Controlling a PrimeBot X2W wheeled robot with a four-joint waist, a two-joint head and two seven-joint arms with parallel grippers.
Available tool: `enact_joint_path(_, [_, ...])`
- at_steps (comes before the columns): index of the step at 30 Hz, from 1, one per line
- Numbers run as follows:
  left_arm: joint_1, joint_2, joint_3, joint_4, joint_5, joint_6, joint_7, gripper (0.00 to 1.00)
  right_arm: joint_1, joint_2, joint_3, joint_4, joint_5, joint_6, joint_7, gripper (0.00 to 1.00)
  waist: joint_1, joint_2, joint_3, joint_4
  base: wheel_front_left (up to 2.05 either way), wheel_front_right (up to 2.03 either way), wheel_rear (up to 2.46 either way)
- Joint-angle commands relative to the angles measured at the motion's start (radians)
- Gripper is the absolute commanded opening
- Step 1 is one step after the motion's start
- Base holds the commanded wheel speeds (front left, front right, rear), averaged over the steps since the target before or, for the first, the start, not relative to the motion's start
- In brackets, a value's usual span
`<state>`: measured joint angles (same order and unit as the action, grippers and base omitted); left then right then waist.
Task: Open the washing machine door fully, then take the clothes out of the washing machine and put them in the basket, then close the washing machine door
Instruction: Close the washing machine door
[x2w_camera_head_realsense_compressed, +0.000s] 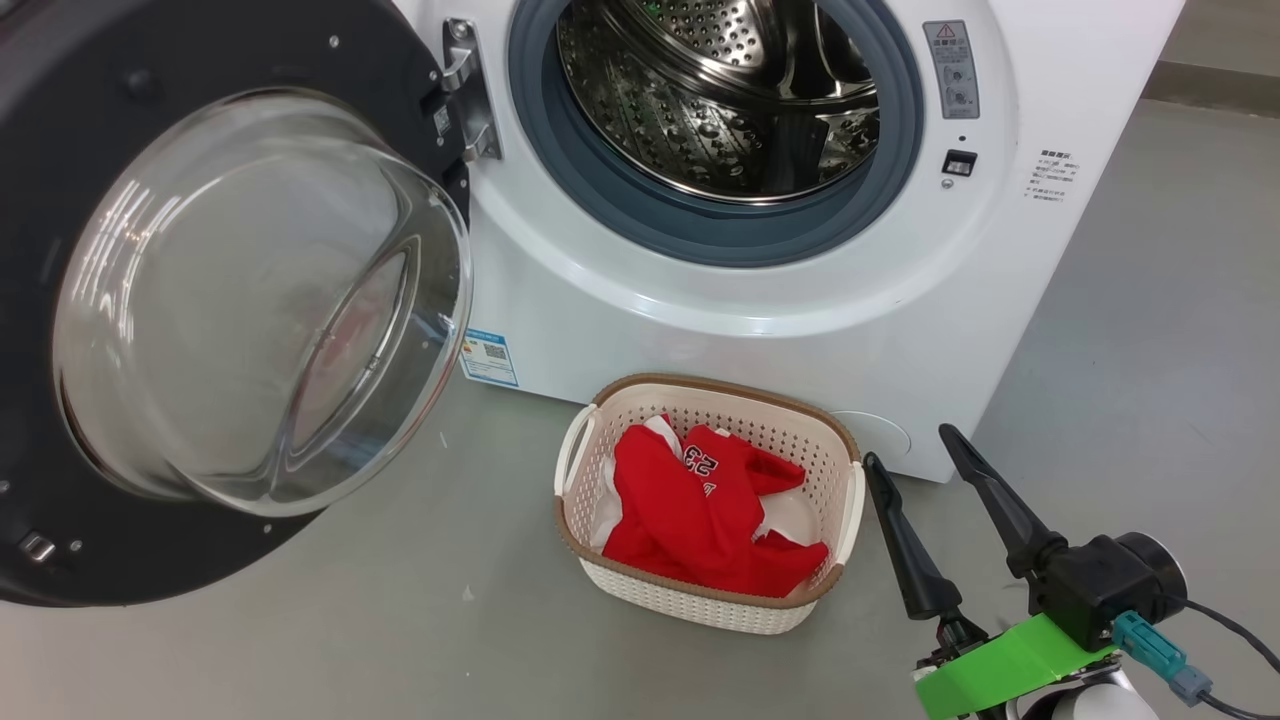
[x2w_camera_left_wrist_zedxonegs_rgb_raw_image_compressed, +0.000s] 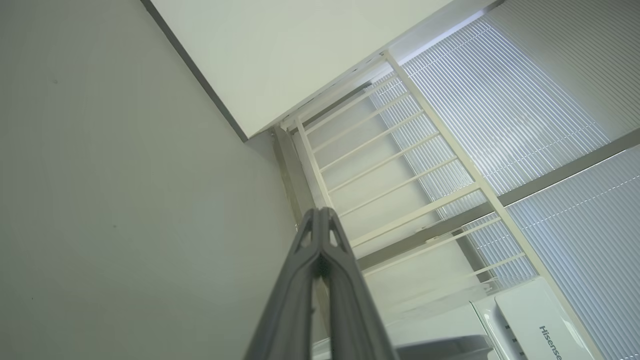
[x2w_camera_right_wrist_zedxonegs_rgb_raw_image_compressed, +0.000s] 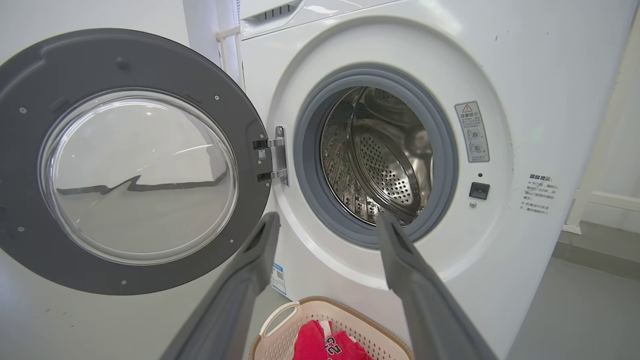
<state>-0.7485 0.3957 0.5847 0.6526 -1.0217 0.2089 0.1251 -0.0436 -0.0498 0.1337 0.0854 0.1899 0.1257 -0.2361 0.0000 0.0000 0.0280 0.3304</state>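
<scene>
Leftmost, the washing machine door (x2w_camera_head_realsense_compressed: 230, 300) hangs wide open; closing it is what remains, we judge, and a push on its bulging glass could slip or fall short of latching. The clothes (x2w_camera_head_realsense_compressed: 700, 510) lie in the basket (x2w_camera_head_realsense_compressed: 720, 385) before the washing machine (x2w_camera_head_realsense_compressed: 760, 300). Our right hand (x2w_camera_head_realsense_compressed: 908, 445), spread and empty, sits just right of the basket, well apart from the door; our left hand (x2w_camera_left_wrist_zedxonegs_rgb_raw_image_compressed: 320, 212) is closed, empty

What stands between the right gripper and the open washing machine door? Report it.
Only the basket, holding the clothes, sits on the floor between the open right gripper and the washing machine door. It is low; in the right wrist view the door shows unobstructed above it.
</scene>
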Motion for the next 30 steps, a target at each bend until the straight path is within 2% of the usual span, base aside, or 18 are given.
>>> enact_joint_path(1, [-0.031,0.073,0.004,-0.006,0.004,0.003,0.023,0.00,-0.006,0.000,0.021,-0.029,-0.006,0.005,0.004,1.00,0.0000,0.0000,0.000,-0.002,0.00,0.00,0.00])
enact_joint_path(8, [-0.053,0.111,-0.082,0.103,0.007,-0.027,0.197,0.00,-0.005,0.000,0.024,-0.032,-0.003,0.005,0.005,1.00,0.0000,0.0000,0.004,-0.010,0.00,0.00,0.00])
enact_joint_path(16, [-0.044,0.119,-0.102,0.152,-0.002,-0.053,0.256,0.00,-0.008,0.000,0.031,-0.032,0.002,0.005,0.002,1.00,0.0000,0.0000,0.009,-0.025,0.00,0.00,0.00])
enact_joint_path(19, [-0.035,0.116,-0.120,0.158,-0.006,-0.079,0.293,0.00,-0.007,0.000,0.031,-0.031,0.001,0.005,0.001,1.00,0.0000,0.0000,0.010,-0.029,0.00,0.00,0.00])
enact_joint_path(22, [-0.026,0.108,-0.134,0.156,-0.017,-0.103,0.342,0.00,-0.006,0.000,0.026,-0.032,-0.002,0.005,0.000,1.00,0.0000,0.0000,0.008,-0.031,0.00,0.00,0.00])
enact_joint_path(30, [0.000,0.097,-0.148,0.122,-0.039,-0.132,0.413,0.00,-0.004,0.000,0.021,-0.035,-0.004,0.005,0.000,1.00,0.0000,0.0000,0.008,-0.029,0.00,0.00,0.00])
